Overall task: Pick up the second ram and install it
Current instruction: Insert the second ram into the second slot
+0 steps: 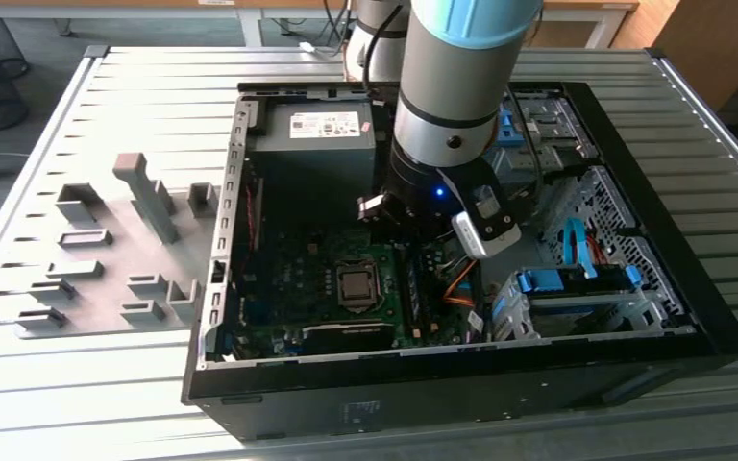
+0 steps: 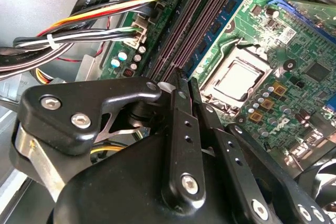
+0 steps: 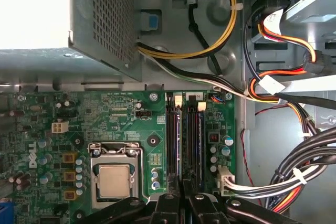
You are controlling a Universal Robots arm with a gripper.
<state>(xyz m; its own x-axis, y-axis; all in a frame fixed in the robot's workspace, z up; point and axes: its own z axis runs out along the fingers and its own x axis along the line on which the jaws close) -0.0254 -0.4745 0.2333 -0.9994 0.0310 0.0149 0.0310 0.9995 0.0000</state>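
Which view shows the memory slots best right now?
The first wrist view: the memory slots run straight on, unobstructed, above the pincer. The second wrist view shows them obliquely; in the exterior view the arm partly covers them.

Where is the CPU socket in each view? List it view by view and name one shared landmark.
Exterior view: the CPU socket sits mid-way on the green motherboard, to the exterior view's left of the RAM slots.
Second wrist view: the CPU socket, silver-lidded, lies beside the RAM slots.
First wrist view: the CPU socket lies beside the RAM slots.
Shared landmark: the long, dark, parallel RAM slots.
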